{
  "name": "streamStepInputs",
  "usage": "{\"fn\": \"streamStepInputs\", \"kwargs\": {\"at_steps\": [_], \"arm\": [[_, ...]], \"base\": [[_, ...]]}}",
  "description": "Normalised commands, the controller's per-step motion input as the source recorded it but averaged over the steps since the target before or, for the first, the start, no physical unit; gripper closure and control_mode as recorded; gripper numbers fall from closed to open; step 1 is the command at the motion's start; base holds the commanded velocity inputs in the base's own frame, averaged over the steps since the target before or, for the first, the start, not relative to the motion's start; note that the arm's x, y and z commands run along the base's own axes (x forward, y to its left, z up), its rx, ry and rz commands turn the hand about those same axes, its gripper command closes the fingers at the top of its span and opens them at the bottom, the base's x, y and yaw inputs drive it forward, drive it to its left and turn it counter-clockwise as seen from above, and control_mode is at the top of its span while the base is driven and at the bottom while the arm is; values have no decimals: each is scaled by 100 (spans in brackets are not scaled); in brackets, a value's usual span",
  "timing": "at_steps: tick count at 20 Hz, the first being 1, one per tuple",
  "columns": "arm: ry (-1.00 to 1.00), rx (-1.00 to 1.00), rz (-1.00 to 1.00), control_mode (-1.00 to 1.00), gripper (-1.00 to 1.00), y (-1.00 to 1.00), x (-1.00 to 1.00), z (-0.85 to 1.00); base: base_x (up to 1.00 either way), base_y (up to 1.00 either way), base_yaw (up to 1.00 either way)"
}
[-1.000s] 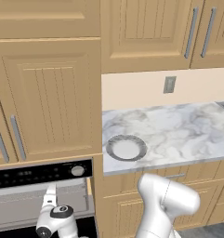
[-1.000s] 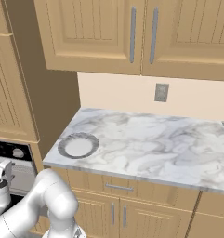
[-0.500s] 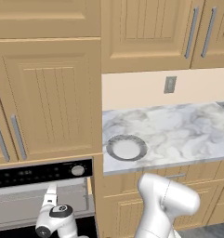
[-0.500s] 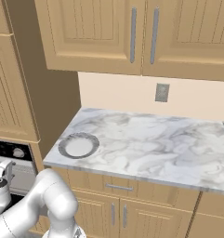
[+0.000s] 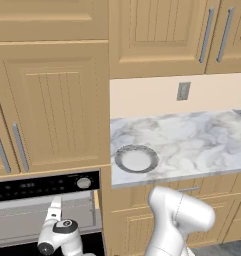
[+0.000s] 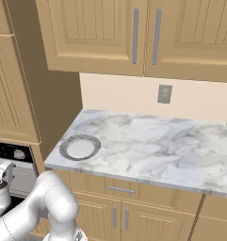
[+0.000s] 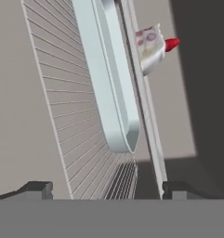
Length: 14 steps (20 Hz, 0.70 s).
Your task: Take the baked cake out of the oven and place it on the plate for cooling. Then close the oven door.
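pale wedge cake (image 7: 151, 49), ribbed wire rack (image 7: 71, 116)

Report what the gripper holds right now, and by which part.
Nothing is held. The gripper stands open inside the oven, its fingertips apart, short of the baked cake.

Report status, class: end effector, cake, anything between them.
End effector open, inside oven. Baked cake ahead, not gripped. Grey tray on wire rack beside the approach. Plate waits on counter.
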Motion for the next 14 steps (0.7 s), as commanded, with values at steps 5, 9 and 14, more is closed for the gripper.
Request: {"fn": "streamStepInputs", "kwargs": {"at_steps": [5, 9, 14], "arm": [[-1, 0, 0, -100, -100, -6, 29, 29], [0, 0, 0, -100, -100, 0, 34, 15], [0, 0, 3, -100, -100, -7, 35, 5]], "base": [[0, 0, 0], [0, 0, 0], [0, 0, 0]]}}
